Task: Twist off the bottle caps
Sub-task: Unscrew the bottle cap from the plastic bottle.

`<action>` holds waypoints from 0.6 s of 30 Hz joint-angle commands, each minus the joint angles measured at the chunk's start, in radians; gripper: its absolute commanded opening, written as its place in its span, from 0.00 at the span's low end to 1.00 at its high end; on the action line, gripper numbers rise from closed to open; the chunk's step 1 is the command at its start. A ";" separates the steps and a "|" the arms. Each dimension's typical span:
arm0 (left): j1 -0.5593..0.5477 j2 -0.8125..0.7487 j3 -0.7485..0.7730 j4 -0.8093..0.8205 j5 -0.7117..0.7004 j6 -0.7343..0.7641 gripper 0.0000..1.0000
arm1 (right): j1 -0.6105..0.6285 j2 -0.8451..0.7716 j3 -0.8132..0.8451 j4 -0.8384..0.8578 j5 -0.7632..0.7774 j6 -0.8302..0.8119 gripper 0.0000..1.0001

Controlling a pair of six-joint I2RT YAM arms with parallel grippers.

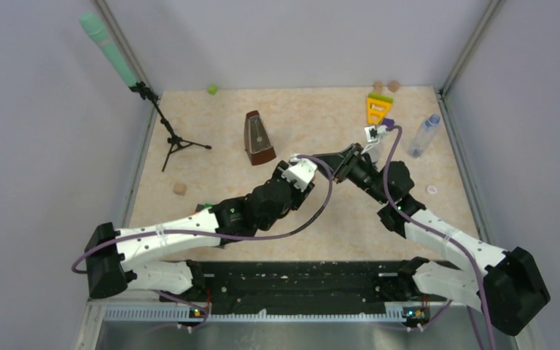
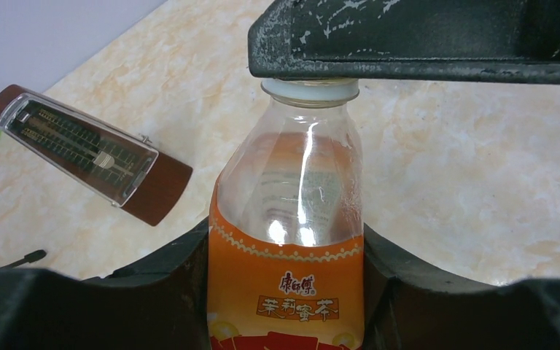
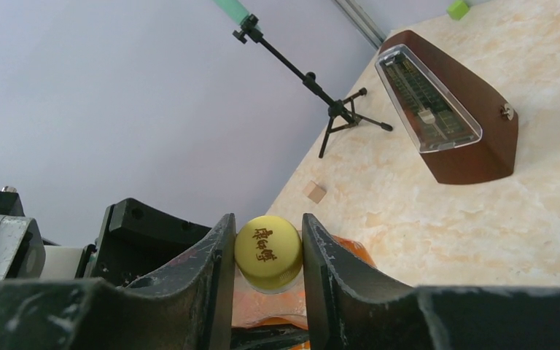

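We see the left jaws clamped around the body of the squat orange bottle [image 2: 286, 219], over mid-surface [image 2: 445, 182] near the brown metronome [image 2: 87, 149]. The bottle's base is clear of the table. Right jaws are part open around the yellow cap [image 3: 267, 251], which sits on the bottle's neck.

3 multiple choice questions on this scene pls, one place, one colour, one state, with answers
1. Where on the table is the slim clear bottle? A far left corner; B near edge; C right side, by the wall.
2. What colour is the cap between the jaws of the right gripper? A blue; B yellow; C white.
3. How are the jaws of the left gripper? A shut on the orange bottle; B wide open; C out of sight.
1 C, top view shows it there. 2 B, right wrist view shows yellow. 3 A, they press its sides.
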 commanded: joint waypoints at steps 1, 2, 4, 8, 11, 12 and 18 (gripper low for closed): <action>-0.002 -0.024 -0.007 0.095 -0.050 0.020 0.00 | 0.008 0.025 0.057 0.010 -0.007 0.011 0.35; -0.002 -0.025 -0.007 0.099 -0.048 0.021 0.00 | 0.008 0.026 0.058 0.007 -0.005 0.012 0.39; -0.003 -0.020 -0.007 0.100 -0.041 0.027 0.00 | 0.008 0.029 0.061 0.002 -0.001 0.013 0.42; -0.003 -0.023 -0.003 0.093 -0.021 0.029 0.00 | 0.008 0.030 0.066 0.002 0.002 0.008 0.25; -0.003 -0.034 -0.014 0.104 0.013 0.037 0.00 | 0.008 0.043 0.068 0.016 0.007 0.014 0.36; -0.003 -0.036 -0.015 0.104 0.019 0.038 0.00 | 0.008 0.049 0.070 0.019 0.008 0.017 0.37; -0.003 -0.033 -0.009 0.092 0.036 0.046 0.00 | 0.008 0.081 0.083 0.032 -0.004 0.031 0.37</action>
